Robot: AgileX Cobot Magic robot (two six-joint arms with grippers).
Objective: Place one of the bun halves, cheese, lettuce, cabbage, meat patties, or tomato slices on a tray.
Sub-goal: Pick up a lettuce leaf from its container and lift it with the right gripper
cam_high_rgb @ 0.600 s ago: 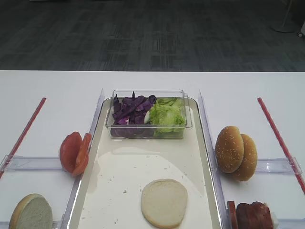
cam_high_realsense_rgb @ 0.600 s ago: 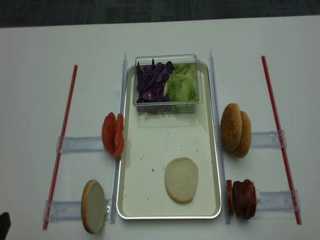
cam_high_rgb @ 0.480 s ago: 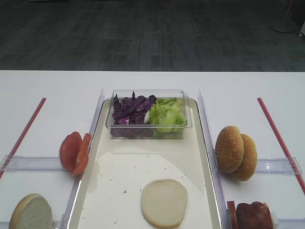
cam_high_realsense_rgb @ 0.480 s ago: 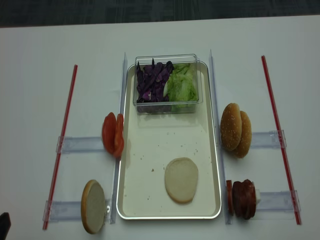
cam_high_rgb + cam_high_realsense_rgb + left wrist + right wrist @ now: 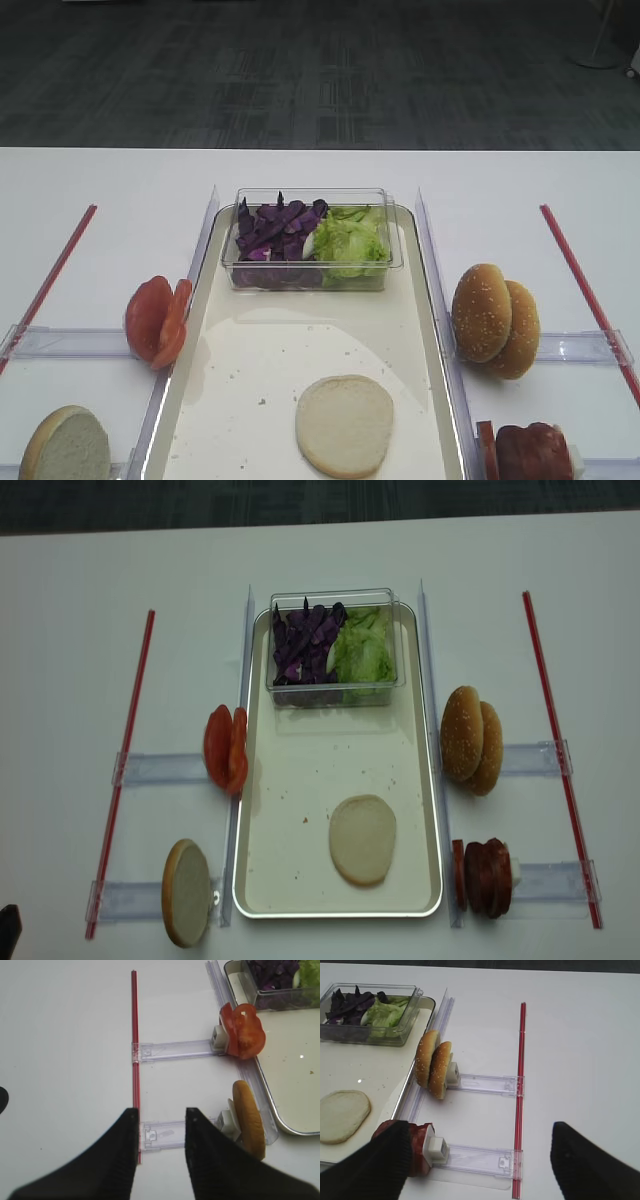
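Note:
A pale bun half lies flat on the cream tray. At the tray's far end, a clear tub holds purple cabbage and lettuce. Tomato slices and another bun half stand on edge left of the tray. Sesame bun halves and meat patties stand right of it. No cheese shows. My right gripper is open wide over the patties' clear rail, its left finger in front of the patties. My left gripper is open over the rail left of the bun half, holding nothing.
Two red strips run along the white table on either side. Clear plastic rails hold the standing food. Clear guide walls border the tray's long sides. A dark tip shows at the realsense view's bottom-left corner.

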